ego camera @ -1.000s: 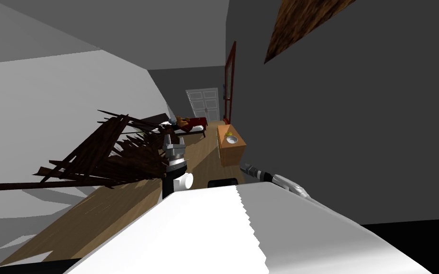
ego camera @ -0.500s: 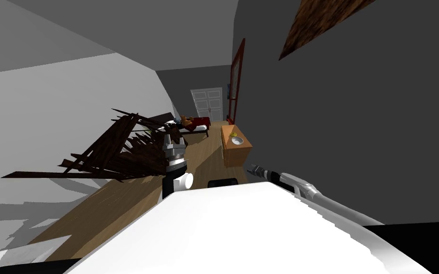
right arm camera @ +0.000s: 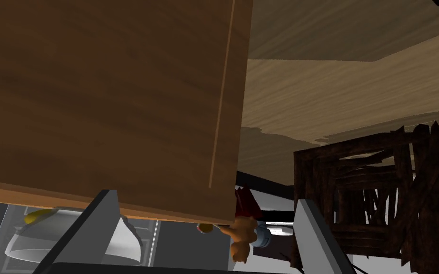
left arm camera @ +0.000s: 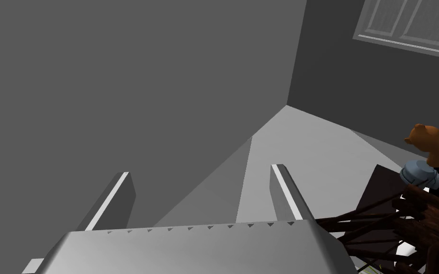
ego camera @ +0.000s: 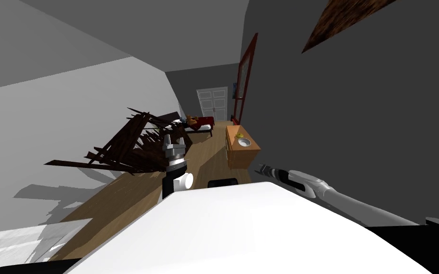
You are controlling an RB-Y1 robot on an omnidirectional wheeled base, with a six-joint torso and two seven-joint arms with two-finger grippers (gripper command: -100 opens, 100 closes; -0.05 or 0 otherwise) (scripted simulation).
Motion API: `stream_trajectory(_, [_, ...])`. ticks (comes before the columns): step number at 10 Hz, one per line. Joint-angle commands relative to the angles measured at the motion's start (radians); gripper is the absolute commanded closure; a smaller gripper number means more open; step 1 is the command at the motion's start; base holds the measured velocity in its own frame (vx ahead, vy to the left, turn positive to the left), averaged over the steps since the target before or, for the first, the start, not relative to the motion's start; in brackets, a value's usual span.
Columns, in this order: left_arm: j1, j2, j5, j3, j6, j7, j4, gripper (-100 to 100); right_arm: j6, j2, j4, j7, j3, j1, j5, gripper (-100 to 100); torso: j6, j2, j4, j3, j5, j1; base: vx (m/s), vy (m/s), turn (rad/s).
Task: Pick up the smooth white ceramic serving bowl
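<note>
Right jaws spread and empty short of the counter, left jaws also released and well away from it, bowl sitting on the counter's top: could ram the counter's front or knock the bowl off by advancing too low.

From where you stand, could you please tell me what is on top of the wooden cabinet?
A white bowl sits on the wooden cabinet, a small yellow object beside it. What the bowl holds, I cannot tell.
</note>
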Motion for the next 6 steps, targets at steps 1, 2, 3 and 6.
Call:
stream_trajectory(1, [0.0, 0.0, 0.0, 0.0, 0.0, 0.0, 0.0, 0, -0.022, -0.016, 0.05, 0.016, -0.01, -0.007, 0.005, -100, 0.0, 0.0, 0.0, 0.0, 0.0, 0.0, 0.065, 0.094, 0.103])
stream_trajectory(2, [0.0, 0.0, 0.0, 0.0, 0.0, 0.0, 0.0, 0, -0.023, -0.055, 0.09, 0.026, -0.009, -0.018, 0.021, -100, 0.001, 0.0, 0.0, 0.0, 0.0, -0.002, 0.085, 0.097, 0.202])
stream_trajectory(3, [0.0, 0.0, 0.0, 0.0, 0.0, 0.0, 0.0, 0, -0.023, -0.055, 0.094, 0.026, -0.009, -0.018, 0.021, -100, 0.0, 0.0, 0.0, 0.0, 0.0, -0.001, 0.077, 0.085, 0.086])
stream_trajectory(6, [0.0, 0.0, 0.0, 0.0, 0.0, 0.0, 0.0, 0, -0.027, -0.128, 0.167, 0.044, -0.009, -0.039, 0.05, -100, 0.001, 0.001, 0.0, 0.0, 0.0, -0.001, 0.086, 0.101, 0.142])
